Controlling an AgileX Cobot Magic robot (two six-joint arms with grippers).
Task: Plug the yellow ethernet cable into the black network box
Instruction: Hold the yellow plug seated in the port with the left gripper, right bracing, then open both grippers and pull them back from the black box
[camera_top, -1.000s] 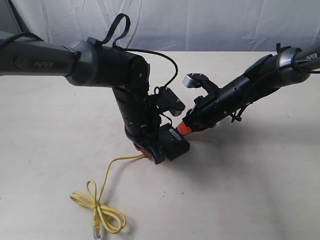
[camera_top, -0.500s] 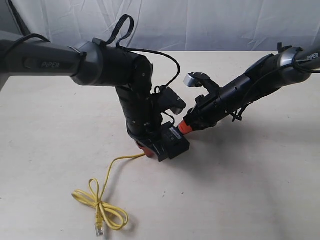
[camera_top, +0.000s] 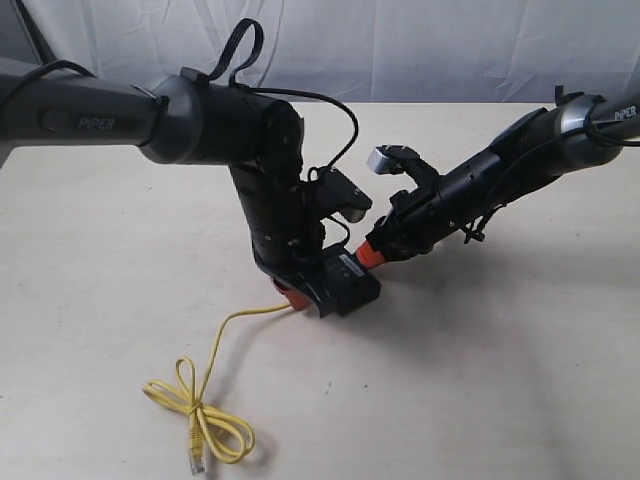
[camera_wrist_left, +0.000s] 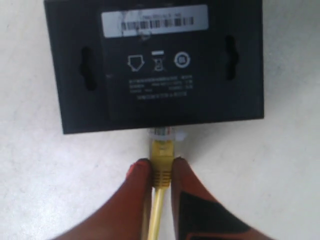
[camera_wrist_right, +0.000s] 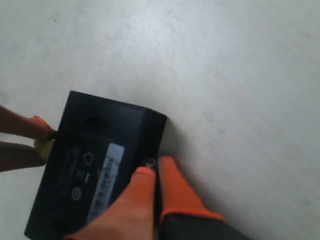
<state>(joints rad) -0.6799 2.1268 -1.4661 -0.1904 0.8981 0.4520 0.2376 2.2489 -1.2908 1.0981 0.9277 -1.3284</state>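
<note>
The black network box (camera_top: 352, 284) lies flat on the table with its pale label (camera_wrist_left: 155, 20) facing up. My left gripper (camera_wrist_left: 160, 164) is shut on the yellow boot of the yellow ethernet cable (camera_wrist_left: 161, 156), just behind its clear plug (camera_wrist_left: 165, 134). The plug's tip meets the box's (camera_wrist_left: 155, 65) near side; how deep it sits is hidden. The rest of the cable (camera_top: 218, 340) trails to a loose tied loop (camera_top: 200, 418) with a free plug. My right gripper (camera_wrist_right: 155, 169) is shut with nothing in it, its orange tips against the opposite side of the box (camera_wrist_right: 95, 165).
Both black arms meet over the box near the table's middle; the left wrist (camera_top: 285, 225) stands steeply above it and the right arm (camera_top: 470, 190) comes in low. A white curtain (camera_top: 400, 50) hangs behind the pale table (camera_top: 500, 380).
The left arm has shifted slightly toward the box with the cable in its grip, and the loose loop crept a little. The right arm has held still.
</note>
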